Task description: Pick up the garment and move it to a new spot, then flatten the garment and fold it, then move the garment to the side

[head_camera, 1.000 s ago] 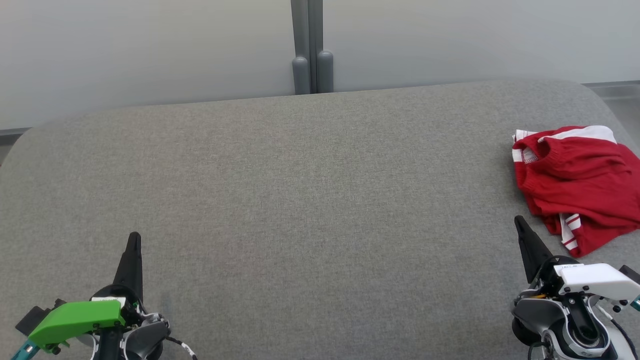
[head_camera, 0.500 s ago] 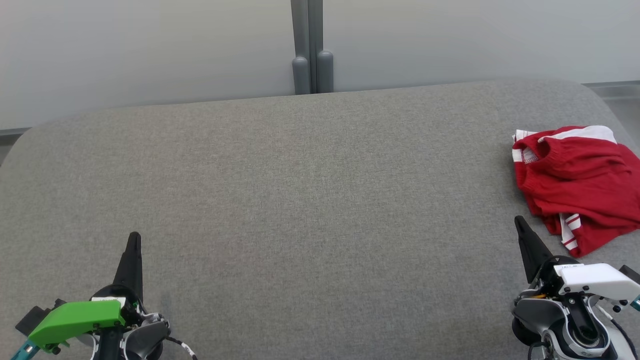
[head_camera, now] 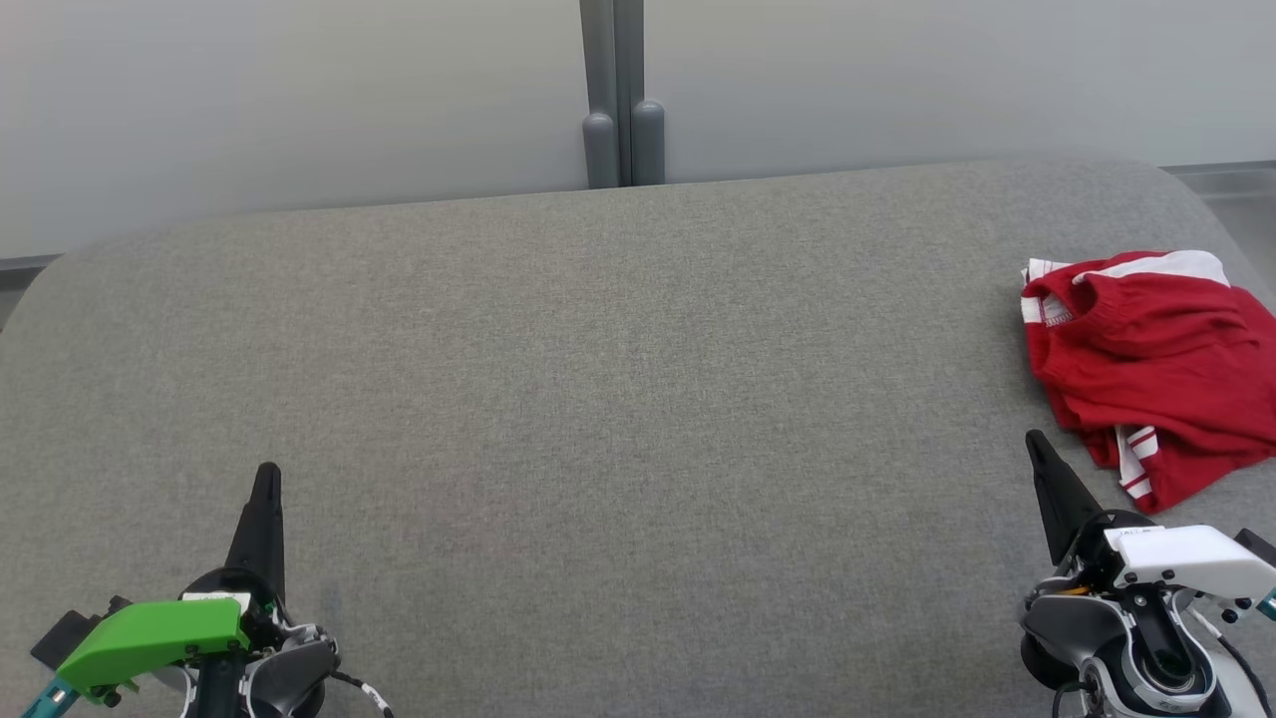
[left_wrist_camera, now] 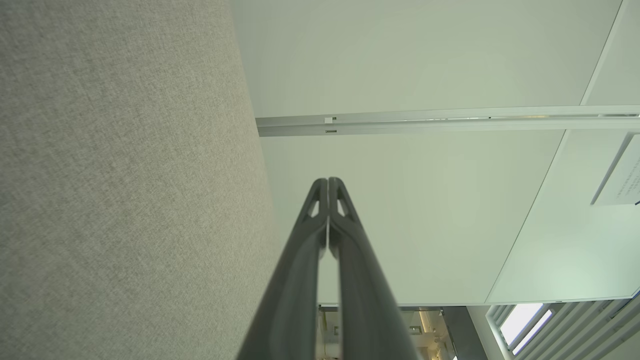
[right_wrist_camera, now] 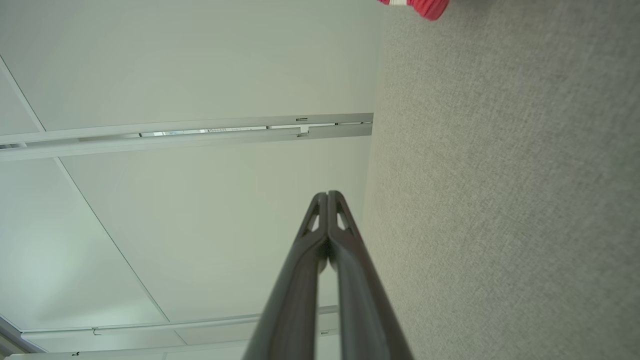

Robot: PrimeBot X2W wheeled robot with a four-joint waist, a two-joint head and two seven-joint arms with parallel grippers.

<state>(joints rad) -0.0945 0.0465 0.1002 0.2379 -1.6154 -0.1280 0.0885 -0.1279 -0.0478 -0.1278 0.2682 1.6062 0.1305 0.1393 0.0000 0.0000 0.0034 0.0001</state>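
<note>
Red-and-white knit garment (head_camera: 1156, 369) lies crumpled at the right edge of the grey upholstered surface (head_camera: 618, 399)
Left gripper (head_camera: 267, 477) and right gripper (head_camera: 1037, 442) are both pressed shut and empty, the right one's tip near the garment's hem

Left gripper (head_camera: 267, 477): low at the left of the head view, fingers pressed together, pointing up-frame, nothing held. Green wrist housing (head_camera: 150, 636) behind it. Right gripper (head_camera: 1037, 444): low at the right, fingers likewise closed and empty, tips leaning slightly leftward. White wrist housing (head_camera: 1186, 558) behind.
</note>
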